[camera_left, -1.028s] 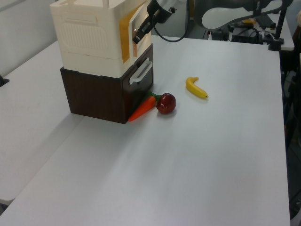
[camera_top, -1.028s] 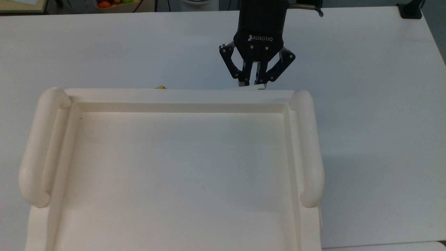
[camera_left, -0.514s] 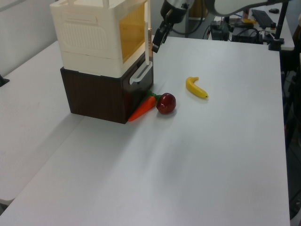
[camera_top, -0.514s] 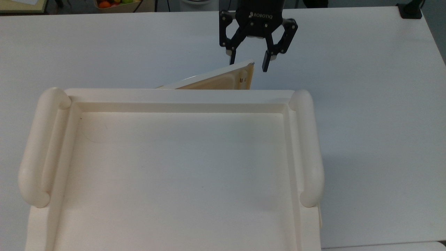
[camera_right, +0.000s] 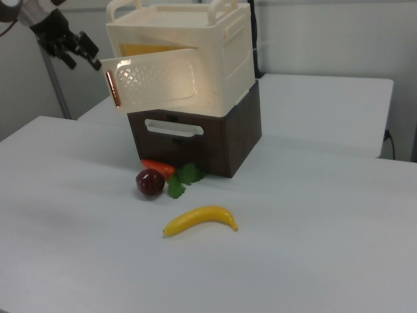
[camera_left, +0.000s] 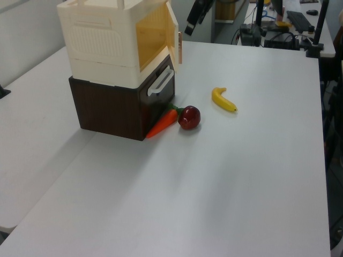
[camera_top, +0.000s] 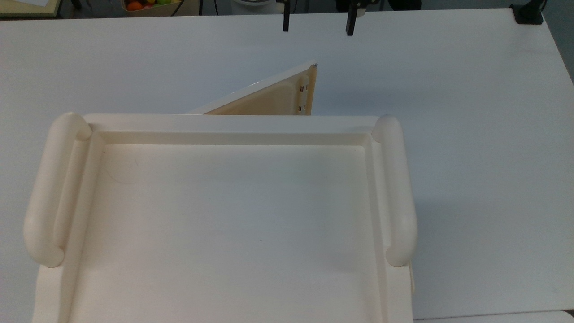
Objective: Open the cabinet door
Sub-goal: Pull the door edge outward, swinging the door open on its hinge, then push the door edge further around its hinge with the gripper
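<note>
- You have the cabinet door [camera_top: 269,96] standing partly open: in the top view it swings out from the cabinet [camera_top: 224,224] at an angle, hinged toward the top view's left, with its free edge pointing to the far right.
- In the right view the door [camera_right: 156,85] hangs ajar on the cream upper unit, its patterned outer face toward the camera and its free edge at the right view's left.
- Your gripper [camera_top: 317,18] is wide open and holds nothing; its 2 fingertips hang apart at the far edge of the top view, clear of the door.
- The relation that matters: the door's free edge lies nearer than the gripper and slightly toward the top view's left of it, with bare counter [camera_top: 448,89] between them. The door's long axis runs from hinge to free edge, slanting away from the cabinet front.
- In the left view the gripper [camera_left: 194,16] sits above and beyond the door's [camera_left: 174,40] free edge.
- The door is only partly open, so the task is not yet done; you could push it wider from the inner face.
</note>
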